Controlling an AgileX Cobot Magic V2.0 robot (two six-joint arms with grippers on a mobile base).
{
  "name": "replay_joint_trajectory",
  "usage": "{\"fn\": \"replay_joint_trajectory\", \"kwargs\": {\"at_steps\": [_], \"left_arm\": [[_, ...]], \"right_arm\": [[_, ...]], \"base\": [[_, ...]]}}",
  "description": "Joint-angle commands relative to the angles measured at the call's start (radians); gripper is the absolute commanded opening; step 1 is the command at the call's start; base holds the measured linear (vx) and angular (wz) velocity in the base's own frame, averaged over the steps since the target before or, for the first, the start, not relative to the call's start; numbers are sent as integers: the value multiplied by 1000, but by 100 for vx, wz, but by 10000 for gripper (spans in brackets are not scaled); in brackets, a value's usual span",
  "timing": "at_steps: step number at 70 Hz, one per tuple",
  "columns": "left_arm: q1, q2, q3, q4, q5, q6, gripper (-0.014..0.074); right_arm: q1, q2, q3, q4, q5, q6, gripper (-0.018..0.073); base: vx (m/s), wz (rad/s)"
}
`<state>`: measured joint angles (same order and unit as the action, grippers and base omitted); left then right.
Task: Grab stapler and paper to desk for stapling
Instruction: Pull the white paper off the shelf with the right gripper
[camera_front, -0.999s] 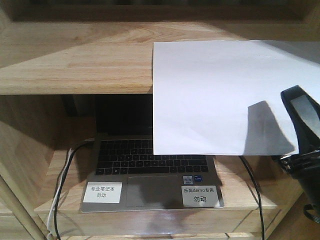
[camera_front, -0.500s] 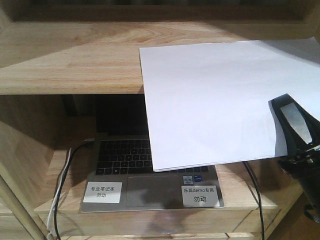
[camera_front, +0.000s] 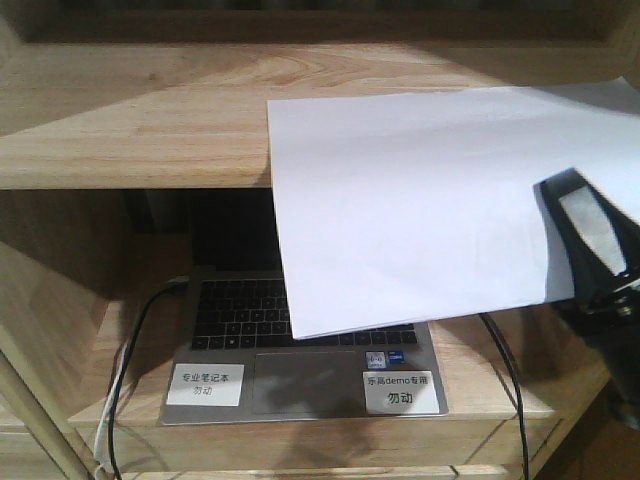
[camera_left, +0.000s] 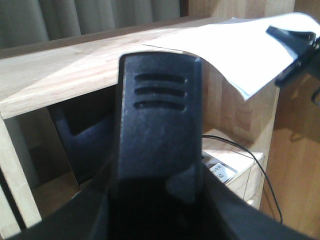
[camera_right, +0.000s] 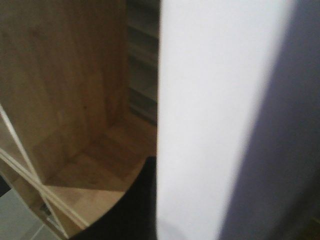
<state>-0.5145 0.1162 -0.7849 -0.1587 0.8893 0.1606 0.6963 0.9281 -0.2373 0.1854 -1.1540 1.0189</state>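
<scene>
Paper (camera_front: 420, 210) overhanging wooden top (camera_front: 140, 120), pinched at its right edge by right claw (camera_front: 578, 228), left claw (camera_left: 160, 110) state unclear

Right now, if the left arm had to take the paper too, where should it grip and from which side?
The near left corner of the paper, from the front. That part overhangs the wooden top above the laptop, so both faces are free for a flat pinch; farther back it lies on wood. The right gripper pinches the right edge.
</scene>
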Motion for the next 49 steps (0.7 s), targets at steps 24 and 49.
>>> {"fn": "replay_joint_trajectory", "kwargs": {"at_steps": [24, 49], "left_arm": [[-3, 17, -25, -16, -117, -1, -6], [-3, 17, -25, -16, -117, -1, -6]], "right_arm": [[1, -229, -56, -123, -94, -117, -7], [1, -454, -56, -174, 24, -117, -7]], "base": [[0, 0], [0, 0]]}}
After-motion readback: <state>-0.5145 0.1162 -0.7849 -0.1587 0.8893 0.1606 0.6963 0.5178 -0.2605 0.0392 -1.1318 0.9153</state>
